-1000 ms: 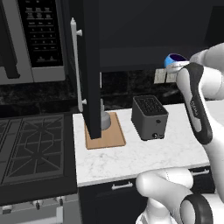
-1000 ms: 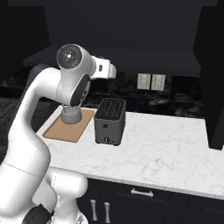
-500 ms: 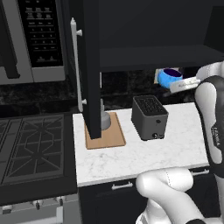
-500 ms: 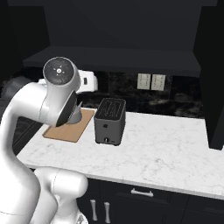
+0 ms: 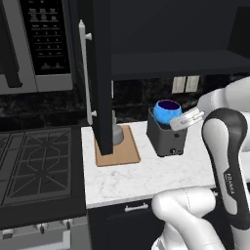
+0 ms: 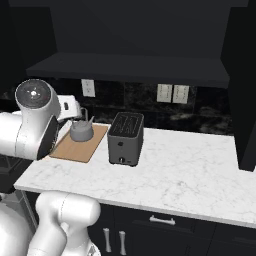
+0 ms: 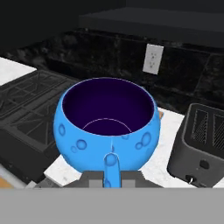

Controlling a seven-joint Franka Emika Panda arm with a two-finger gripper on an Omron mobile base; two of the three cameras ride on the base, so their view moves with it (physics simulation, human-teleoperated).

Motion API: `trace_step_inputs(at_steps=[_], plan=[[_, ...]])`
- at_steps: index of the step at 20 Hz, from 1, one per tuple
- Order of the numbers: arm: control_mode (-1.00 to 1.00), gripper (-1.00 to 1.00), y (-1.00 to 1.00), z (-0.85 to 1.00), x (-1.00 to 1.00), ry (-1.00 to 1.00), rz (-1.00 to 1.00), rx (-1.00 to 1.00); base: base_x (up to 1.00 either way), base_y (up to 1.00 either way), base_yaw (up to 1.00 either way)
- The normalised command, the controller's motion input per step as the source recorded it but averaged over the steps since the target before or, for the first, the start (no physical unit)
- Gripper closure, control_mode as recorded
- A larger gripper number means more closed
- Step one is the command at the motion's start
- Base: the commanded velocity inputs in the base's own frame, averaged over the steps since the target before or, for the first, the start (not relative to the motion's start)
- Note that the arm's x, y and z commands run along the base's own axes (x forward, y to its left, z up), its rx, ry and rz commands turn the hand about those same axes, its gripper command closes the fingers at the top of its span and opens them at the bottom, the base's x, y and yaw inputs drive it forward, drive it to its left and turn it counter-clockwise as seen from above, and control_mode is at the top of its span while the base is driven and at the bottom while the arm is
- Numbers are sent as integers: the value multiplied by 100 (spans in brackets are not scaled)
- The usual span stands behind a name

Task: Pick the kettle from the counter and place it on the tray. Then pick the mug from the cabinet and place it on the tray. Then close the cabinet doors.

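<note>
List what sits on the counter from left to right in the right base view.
tray → kettle, standing on the tray → toaster

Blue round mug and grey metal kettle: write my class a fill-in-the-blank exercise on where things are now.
1. The gripper is shut on the blue round ____.
2. The grey metal kettle stands on the tan wooden ____.
3. In the left base view the mug hangs above the black boxy ____.

Missing words: mug; tray; toaster.
</note>
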Motion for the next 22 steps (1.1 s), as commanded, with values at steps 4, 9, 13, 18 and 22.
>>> trace_step_inputs(at_steps=[4,9,13,18,22], plan=[[-100,100,61,-73,22,5,1,-1,0,0,0],[-100,100,33,-78,44,28,12,0,0,0,0],[-100,100,32,-64,40,22,13,-3,0,0,0],[-100,100,23,-48,42,7,13,-2,0,0,0],[-100,100,11,-44,39,-1,4,-7,0,0,0]])
